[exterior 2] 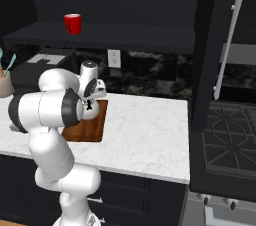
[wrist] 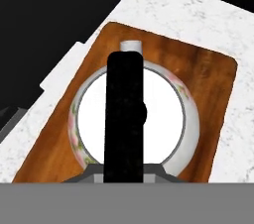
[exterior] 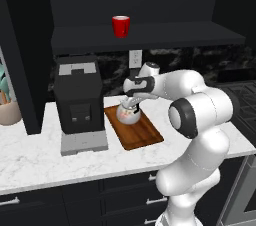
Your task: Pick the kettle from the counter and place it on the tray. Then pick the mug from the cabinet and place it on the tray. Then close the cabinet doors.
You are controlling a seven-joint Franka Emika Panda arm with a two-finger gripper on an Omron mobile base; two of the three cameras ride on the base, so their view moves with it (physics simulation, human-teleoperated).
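Observation:
The white kettle [exterior: 129,115] [exterior 2: 93,113] [wrist: 163,119] sits on the reddish-brown tray [exterior: 145,135] [exterior 2: 90,130] [wrist: 208,84], near its far end. My gripper [exterior: 131,104] [exterior 2: 90,104] [wrist: 124,168] hangs straight above it, its fingers pressed against both sides of the black arched handle, which runs up the middle of the hand view. The red mug [exterior: 120,26] [exterior 2: 73,23] stands upright on the shelf of the dark cabinet [exterior: 175,35] [exterior 2: 125,35]. Both cabinet doors are swung open; the right door [exterior 2: 210,45] carries a long silver bar handle [exterior 2: 228,45].
A black coffee machine [exterior: 79,100] stands on the marble counter [exterior: 50,155] just left of the tray. A beige utensil pot [exterior: 9,112] [exterior 2: 4,85] is at the far left. The left cabinet door [exterior: 22,70] juts out over the counter. A stove [exterior 2: 230,135] lies to the right.

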